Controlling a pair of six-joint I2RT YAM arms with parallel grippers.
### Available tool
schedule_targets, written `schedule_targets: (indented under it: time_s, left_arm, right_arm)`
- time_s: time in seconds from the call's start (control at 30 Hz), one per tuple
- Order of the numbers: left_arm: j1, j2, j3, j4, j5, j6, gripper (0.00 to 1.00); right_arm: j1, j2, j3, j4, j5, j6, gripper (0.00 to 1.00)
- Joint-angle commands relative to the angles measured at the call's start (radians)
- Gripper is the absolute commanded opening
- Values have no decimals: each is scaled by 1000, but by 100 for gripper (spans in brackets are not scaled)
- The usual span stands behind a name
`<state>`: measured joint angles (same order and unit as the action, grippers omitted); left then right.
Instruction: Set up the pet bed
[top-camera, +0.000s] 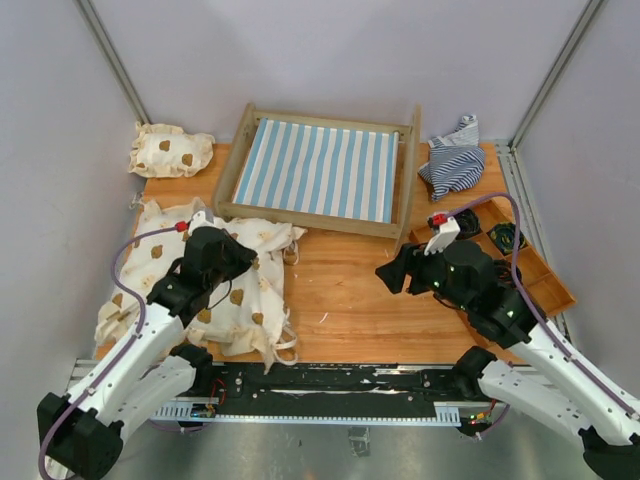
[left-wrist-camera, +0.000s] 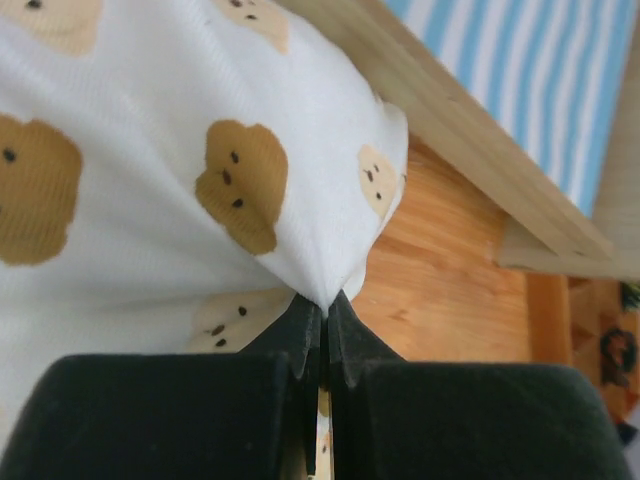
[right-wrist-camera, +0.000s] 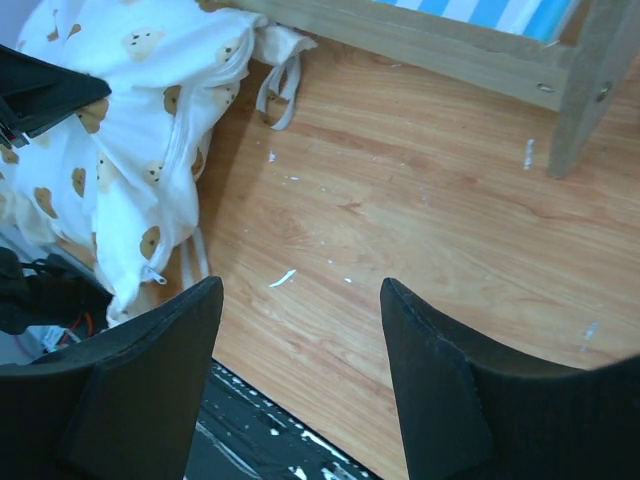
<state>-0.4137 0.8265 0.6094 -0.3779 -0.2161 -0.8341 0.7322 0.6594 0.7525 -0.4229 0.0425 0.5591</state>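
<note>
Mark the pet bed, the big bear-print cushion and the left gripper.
pet bed (top-camera: 320, 172): top external view, on the striped fabric base.
big bear-print cushion (left-wrist-camera: 140, 205): left wrist view, white fabric between two bears.
left gripper (left-wrist-camera: 322, 312): left wrist view, fingertips pinching the cushion's fabric.

Left arm (top-camera: 140, 345) runs from the near-left base toward the far side, wrist bent down. Left gripper (left-wrist-camera: 322, 318): jaws pressed together, pinching a fold of the bear-print cushion (left-wrist-camera: 150, 200). Right arm (top-camera: 540, 345) reaches from near-right toward centre. Right gripper (right-wrist-camera: 300, 290): fingers spread wide, nothing between, pointing left.
</note>
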Motion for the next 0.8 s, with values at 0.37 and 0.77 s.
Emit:
schedule_targets:
  time_s: [0.37,0.77]
  left_arm:
    - [0,-82,-32,520,591,-194,0]
    - [0,7,-143,646,622,-212,0]
  right_arm:
    - [65,302,51,381,-251,118,73]
    - [118,566,72,475,-318,118,71]
